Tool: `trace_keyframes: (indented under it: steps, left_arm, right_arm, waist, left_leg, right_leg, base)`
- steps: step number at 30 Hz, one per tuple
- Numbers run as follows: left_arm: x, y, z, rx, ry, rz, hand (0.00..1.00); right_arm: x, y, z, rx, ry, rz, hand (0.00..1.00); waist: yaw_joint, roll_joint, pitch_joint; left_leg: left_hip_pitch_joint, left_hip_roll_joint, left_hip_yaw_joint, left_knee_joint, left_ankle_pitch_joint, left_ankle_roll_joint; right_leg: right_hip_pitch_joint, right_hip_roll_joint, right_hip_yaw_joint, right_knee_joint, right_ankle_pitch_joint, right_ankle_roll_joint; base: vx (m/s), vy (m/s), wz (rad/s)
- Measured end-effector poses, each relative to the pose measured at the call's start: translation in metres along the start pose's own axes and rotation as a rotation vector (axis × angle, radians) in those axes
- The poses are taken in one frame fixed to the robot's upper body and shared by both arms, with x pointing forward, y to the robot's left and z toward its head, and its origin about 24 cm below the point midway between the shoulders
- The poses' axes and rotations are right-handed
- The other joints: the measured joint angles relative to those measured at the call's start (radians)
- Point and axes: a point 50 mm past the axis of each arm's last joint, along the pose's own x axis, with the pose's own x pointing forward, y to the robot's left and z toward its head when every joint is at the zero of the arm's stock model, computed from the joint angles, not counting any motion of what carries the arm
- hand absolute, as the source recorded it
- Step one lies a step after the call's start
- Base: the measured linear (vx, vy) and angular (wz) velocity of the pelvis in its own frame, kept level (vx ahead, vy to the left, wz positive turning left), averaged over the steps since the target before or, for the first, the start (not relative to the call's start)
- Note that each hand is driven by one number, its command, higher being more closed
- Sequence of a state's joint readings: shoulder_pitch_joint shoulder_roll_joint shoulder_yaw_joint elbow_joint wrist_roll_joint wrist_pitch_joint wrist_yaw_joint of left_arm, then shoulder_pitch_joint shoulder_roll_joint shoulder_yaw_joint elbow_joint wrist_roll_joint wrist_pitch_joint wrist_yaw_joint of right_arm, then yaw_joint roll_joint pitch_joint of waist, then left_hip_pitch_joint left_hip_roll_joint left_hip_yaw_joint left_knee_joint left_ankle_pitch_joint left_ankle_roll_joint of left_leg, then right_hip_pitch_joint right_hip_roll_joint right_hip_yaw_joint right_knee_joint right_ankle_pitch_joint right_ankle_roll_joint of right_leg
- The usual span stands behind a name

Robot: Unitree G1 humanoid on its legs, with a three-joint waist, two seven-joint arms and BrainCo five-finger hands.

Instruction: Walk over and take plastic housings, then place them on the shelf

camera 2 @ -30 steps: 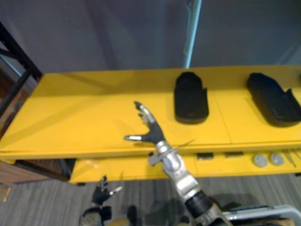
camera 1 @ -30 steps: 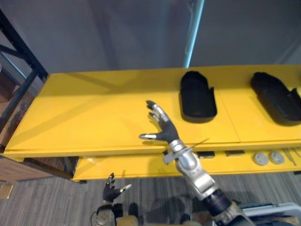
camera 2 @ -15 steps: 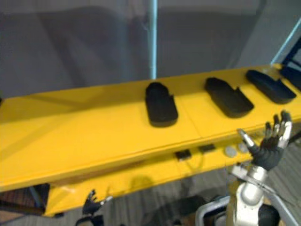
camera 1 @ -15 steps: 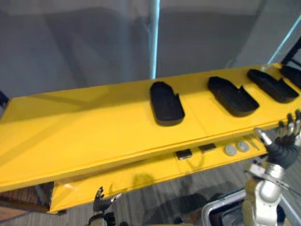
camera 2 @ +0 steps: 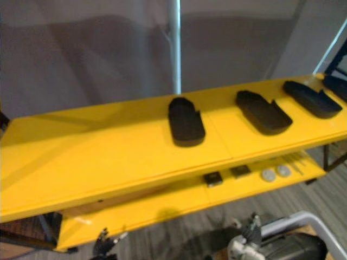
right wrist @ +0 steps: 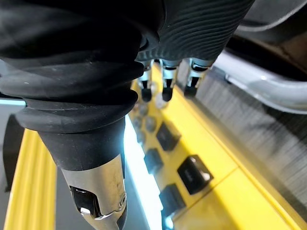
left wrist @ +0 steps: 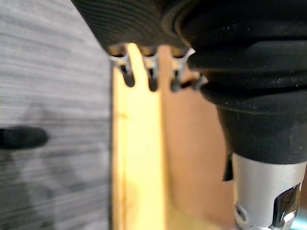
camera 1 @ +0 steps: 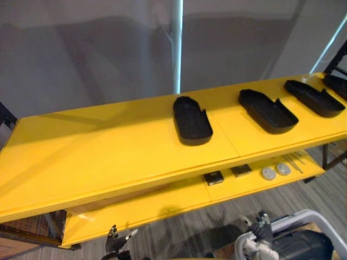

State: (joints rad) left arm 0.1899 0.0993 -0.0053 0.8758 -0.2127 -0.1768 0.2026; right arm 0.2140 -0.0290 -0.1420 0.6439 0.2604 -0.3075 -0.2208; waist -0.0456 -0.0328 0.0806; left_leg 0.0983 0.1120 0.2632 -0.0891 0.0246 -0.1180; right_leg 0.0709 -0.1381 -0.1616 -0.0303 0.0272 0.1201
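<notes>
- One long yellow shelf [camera 1: 97,146] carries on top four black boat-shaped plastic housings [camera 1: 192,120], the last cut by the edge.
- Its lower yellow board [camera 1: 162,203] holds several small black blocks [camera 1: 214,177] and several grey round discs [camera 1: 268,173].
- Right hand [camera 1: 261,226], over the shelf top a second ago, now hangs low before the shelf, fingers loosely straight and empty; the placing seems done, and another housing comes next.
- Left hand [camera 1: 115,242] hangs low too, fingers relaxed, empty.

1. Yellow shelf [camera 1: 108,146]: no legible text, label or number.
2. Black housings [camera 1: 191,120]: no readable markings.
3. Small parts [camera 1: 213,177] on the lower tier [camera 1: 162,201]: nothing legible.
</notes>
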Motion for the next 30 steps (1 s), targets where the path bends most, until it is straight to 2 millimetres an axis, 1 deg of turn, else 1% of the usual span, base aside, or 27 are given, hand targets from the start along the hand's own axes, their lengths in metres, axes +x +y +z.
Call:
trace_keyframes:
  steps: [2, 6, 8, 9, 11, 12, 13, 14, 15, 16, 17, 18, 19, 20, 21, 22, 23, 24, 25, 27, 28, 29, 30]
  left_arm:
    - [-0.001, 0.0, -0.009, 0.041, 0.042, -0.019, 0.0]
    - [0.002, -0.006, -0.005, 0.114, 0.034, -0.064, 0.0]
    - [0.003, -0.007, -0.002, 0.118, 0.035, -0.08, 0.0]
    - [0.003, -0.007, -0.002, 0.108, 0.039, -0.079, 0.0]
    - [0.004, -0.006, -0.002, 0.076, 0.043, -0.074, 0.0]
    - [0.006, -0.008, 0.005, 0.04, 0.028, -0.07, 0.0]
    - [0.007, -0.009, 0.007, -0.004, 0.02, -0.065, 0.0]
    - [0.007, -0.011, 0.007, -0.022, 0.021, -0.065, 0.0]
    - [0.005, -0.019, 0.005, -0.057, 0.025, -0.077, 0.0]
    - [0.003, -0.025, 0.004, -0.071, 0.022, -0.091, 0.0]
    - [0.003, -0.025, 0.007, -0.067, 0.01, -0.095, 0.0]
    - [0.004, -0.025, 0.011, -0.064, -0.008, -0.097, 0.0]
    - [0.006, -0.025, 0.015, -0.058, -0.026, -0.101, 0.0]
    - [0.006, -0.025, 0.017, -0.058, -0.032, -0.102, 0.0]
    - [0.006, -0.024, 0.02, -0.056, -0.045, -0.103, 0.0]
    - [0.007, -0.022, 0.021, -0.051, -0.047, -0.1, 0.0]
    - [0.007, -0.021, 0.02, -0.048, -0.041, -0.096, 0.0]
    - [0.005, -0.018, 0.015, -0.045, -0.027, -0.085, 0.0]
    - [0.005, -0.013, 0.013, -0.037, -0.023, -0.073, 0.0]
    - [0.005, -0.006, 0.012, -0.029, -0.018, -0.046, 0.0]
    - [0.005, -0.002, 0.009, -0.035, -0.007, -0.016, 0.0]
    - [0.006, 0.0, 0.01, -0.039, -0.007, -0.005, 0.0]
    - [0.006, 0.004, 0.01, -0.053, -0.005, 0.014, 0.0]
  right_arm:
    - [0.0, 0.005, 0.0, -0.008, 0.002, 0.008, 0.0]
    - [0.0, 0.014, 0.001, -0.038, -0.009, 0.044, 0.0]
    - [-0.003, 0.02, 0.001, -0.065, -0.016, 0.09, 0.0]
    - [-0.004, 0.024, 0.002, -0.07, -0.025, 0.127, 0.0]
    - [-0.007, 0.031, 0.004, -0.076, -0.04, 0.189, 0.0]
    - [-0.008, 0.036, 0.007, -0.081, -0.056, 0.226, 0.0]
    - [-0.007, 0.042, 0.015, -0.117, -0.097, 0.281, 0.0]
    - [-0.007, 0.045, 0.02, -0.135, -0.126, 0.309, 0.0]
    - [-0.004, 0.049, 0.033, -0.165, -0.194, 0.345, 0.0]
    - [-0.001, 0.051, 0.044, -0.179, -0.24, 0.36, 0.0]
    - [0.0, 0.053, 0.048, -0.173, -0.253, 0.362, 0.0]
    - [-0.001, 0.053, 0.051, -0.157, -0.265, 0.358, 0.0]
    - [-0.001, 0.053, 0.052, -0.145, -0.269, 0.348, 0.0]
    - [-0.001, 0.053, 0.052, -0.143, -0.269, 0.345, 0.0]
    - [-0.001, 0.054, 0.055, -0.128, -0.279, 0.345, 0.0]
    - [-0.002, 0.055, 0.056, -0.117, -0.293, 0.354, 0.0]
    - [-0.003, 0.056, 0.056, -0.115, -0.3, 0.365, 0.0]
    - [-0.006, 0.058, 0.054, -0.119, -0.304, 0.396, 0.0]
    - [-0.009, 0.059, 0.053, -0.121, -0.304, 0.419, 0.0]
    - [-0.015, 0.064, 0.051, -0.117, -0.305, 0.474, 0.0]
    - [-0.02, 0.07, 0.05, -0.116, -0.31, 0.516, 0.0]
    - [-0.02, 0.072, 0.05, -0.117, -0.308, 0.524, 0.0]
    - [-0.021, 0.074, 0.05, -0.117, -0.311, 0.531, 0.0]
  waist:
    - [0.003, -0.005, 0.001]
    - [-0.003, -0.003, 0.005]
    - [-0.011, 0.0, 0.008]
    - [-0.02, 0.004, 0.01]
    - [-0.023, 0.006, 0.014]
    - [-0.019, -0.002, 0.031]
    - [-0.012, 0.0, 0.049]
    - [-0.006, 0.009, 0.056]
    - [0.004, 0.031, 0.068]
    - [0.005, 0.042, 0.075]
    - [0.004, 0.044, 0.077]
    - [0.003, 0.031, 0.085]
    - [0.005, 0.02, 0.092]
    - [0.005, 0.016, 0.096]
    - [0.005, 0.014, 0.112]
    - [0.006, 0.01, 0.126]
    - [0.007, 0.008, 0.128]
    - [0.006, 0.006, 0.13]
    - [0.0, 0.004, 0.13]
    - [0.005, -0.004, 0.133]
    - [0.002, 0.005, 0.137]
    - [0.003, 0.006, 0.138]
    - [0.01, 0.008, 0.138]
  left_leg:
    - [0.019, 0.0, 0.029, 0.0, -0.008, -0.003]
    - [0.055, 0.002, 0.09, 0.0, -0.029, -0.012]
    - [0.078, 0.007, 0.126, 0.001, -0.037, -0.017]
    - [0.086, 0.014, 0.142, 0.006, -0.043, -0.022]
    - [0.095, 0.018, 0.157, 0.029, -0.062, -0.023]
    - [0.07, 0.029, 0.129, 0.111, -0.1, -0.013]
    - [0.036, 0.044, 0.035, 0.206, -0.154, 0.009]
    - [0.019, 0.051, -0.018, 0.247, -0.186, 0.008]
    - [-0.002, 0.059, -0.113, 0.302, -0.251, -0.005]
    - [-0.019, 0.055, -0.146, 0.332, -0.296, -0.019]
    - [-0.029, 0.046, -0.146, 0.347, -0.301, -0.011]
    - [-0.037, 0.028, -0.146, 0.372, -0.316, -0.003]
    - [-0.058, 0.009, -0.149, 0.415, -0.339, 0.015]
    - [-0.073, 0.005, -0.148, 0.441, -0.352, 0.023]
    - [-0.098, 0.003, -0.142, 0.503, -0.381, 0.038]
    - [-0.104, 0.004, -0.117, 0.544, -0.403, 0.049]
    - [-0.101, 0.003, -0.105, 0.554, -0.41, 0.054]
    - [-0.099, 0.002, -0.083, 0.556, -0.414, 0.062]
    - [-0.098, 0.002, -0.071, 0.556, -0.415, 0.067]
    - [-0.102, 0.005, -0.043, 0.551, -0.409, 0.085]
    - [-0.115, 0.024, -0.015, 0.533, -0.381, 0.108]
    - [-0.118, 0.029, -0.015, 0.521, -0.369, 0.108]
    - [-0.113, 0.038, -0.018, 0.476, -0.331, 0.105]
  right_leg:
    - [-0.001, 0.005, 0.028, 0.0, 0.001, 0.0]
    - [-0.003, 0.014, 0.084, -0.001, 0.003, 0.002]
    - [-0.003, 0.021, 0.116, -0.001, 0.004, 0.002]
    - [-0.003, 0.027, 0.138, -0.001, 0.004, 0.001]
    - [-0.01, 0.038, 0.168, 0.0, 0.01, -0.003]
    - [-0.017, 0.041, 0.193, 0.005, 0.014, -0.006]
    - [-0.024, 0.051, 0.226, 0.012, 0.019, -0.008]
    - [-0.034, 0.059, 0.245, 0.016, 0.021, -0.007]
    - [-0.054, 0.074, 0.279, 0.022, 0.026, -0.001]
    - [-0.075, 0.084, 0.312, 0.025, 0.031, 0.007]
    - [-0.08, 0.079, 0.321, 0.031, 0.034, 0.012]
    - [-0.102, 0.066, 0.337, 0.057, 0.031, 0.017]
    - [-0.127, 0.057, 0.363, 0.081, 0.03, 0.027]
    - [-0.138, 0.054, 0.374, 0.087, 0.034, 0.033]
    - [-0.15, 0.053, 0.391, 0.1, 0.041, 0.043]
    - [-0.157, 0.053, 0.405, 0.112, 0.05, 0.047]
    - [-0.158, 0.053, 0.407, 0.111, 0.06, 0.043]
    - [-0.158, 0.05, 0.393, 0.099, 0.093, 0.03]
    - [-0.158, 0.049, 0.36, 0.086, 0.127, 0.016]
    - [-0.16, 0.05, 0.318, 0.039, 0.212, -0.017]
    - [-0.179, 0.051, 0.276, 0.06, 0.222, -0.049]
    - [-0.198, 0.054, 0.235, 0.121, 0.178, -0.074]
    - [-0.224, 0.051, 0.145, 0.262, 0.094, -0.109]
  base:
    - [0.05, 0.028, -0.44]
    - [0.05, 0.027, -0.45]
    - [0.04, 0.023, -0.51]
    - [0.04, 0.001, -0.49]
    - [0.03, -0.001, -0.49]
    - [0.01, -0.008, -0.61]
    - [-0.01, -0.013, -0.7]
    - [-0.06, 0.01, -0.97]
    - [-0.11, 0.104, -1.0]
    - [-0.12, 0.13, -0.85]
    - [-0.12, 0.145, -0.5]
    - [-0.09, 0.134, -0.31]
    - [-0.1, 0.152, -0.33]
    - [-0.14, 0.24, -0.42]
    - [-0.18, 0.257, -0.48]
    - [-0.18, 0.255, -0.55]
    - [-0.17, 0.185, -0.61]
    - [-0.14, 0.115, -0.49]
    - [-0.16, 0.123, -0.53]
    - [-0.18, 0.087, -0.42]
    - [-0.17, 0.043, -0.21]
    - [-0.12, 0.023, -0.02]
    - [-0.04, 0.011, 0.11]
